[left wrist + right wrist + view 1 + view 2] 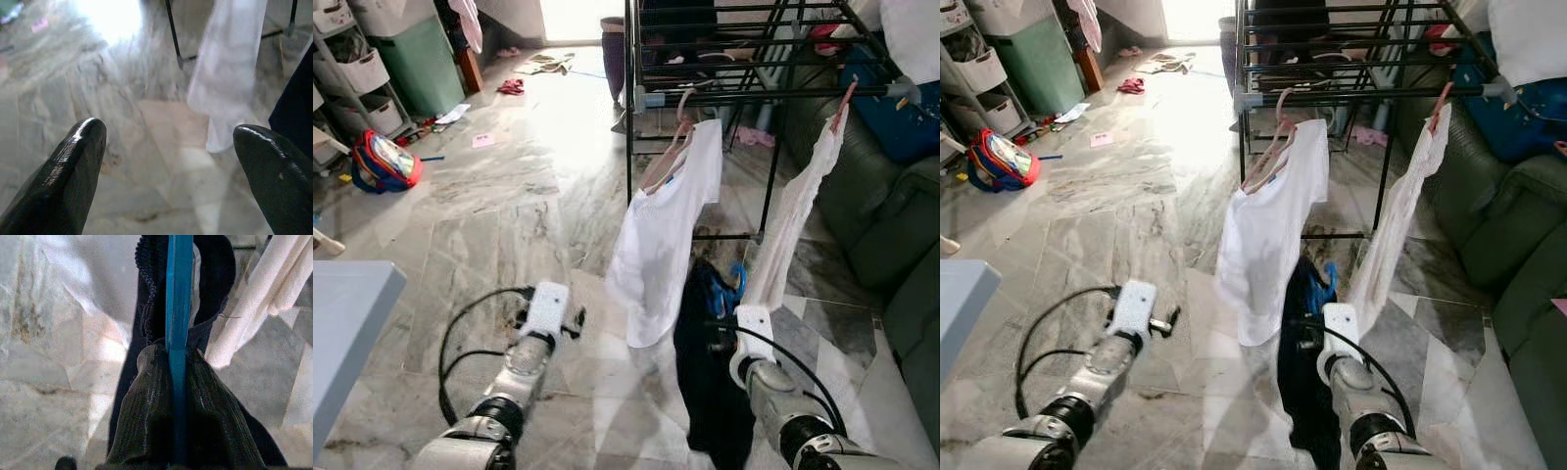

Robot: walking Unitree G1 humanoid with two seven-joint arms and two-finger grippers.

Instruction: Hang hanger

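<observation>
Lower centre of frame: the right gripper (177,382) is clenching a blue hanger (724,290) carrying a dark garment (705,382), apparently mid-carry; next, lifting its hook onto the drying rack (744,93) above. The left gripper (171,161) is idling, fingers spread.

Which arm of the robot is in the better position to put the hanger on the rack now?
Right. The right gripper is shut on the blue plastic hanger carrying the dark garment, below the black metal drying rack. The left gripper is open, holding nothing, farther away.
</observation>
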